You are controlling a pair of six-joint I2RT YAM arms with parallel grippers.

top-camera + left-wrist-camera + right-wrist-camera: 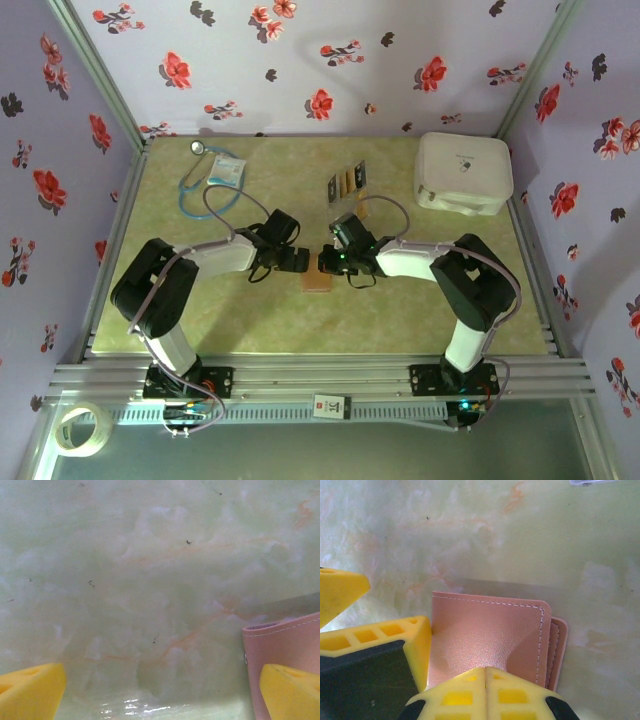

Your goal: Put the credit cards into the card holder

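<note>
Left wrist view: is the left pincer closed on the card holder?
No, the left pincer stands wide open, with the card holder lying by one yellow finger.

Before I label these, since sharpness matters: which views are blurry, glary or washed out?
Top external: even light, faint shadows, cards small but distinct. Left wrist: table hazy and soft, with a glare streak at the bottom edge. Right wrist: holder sharp, stitching crisp.
</note>
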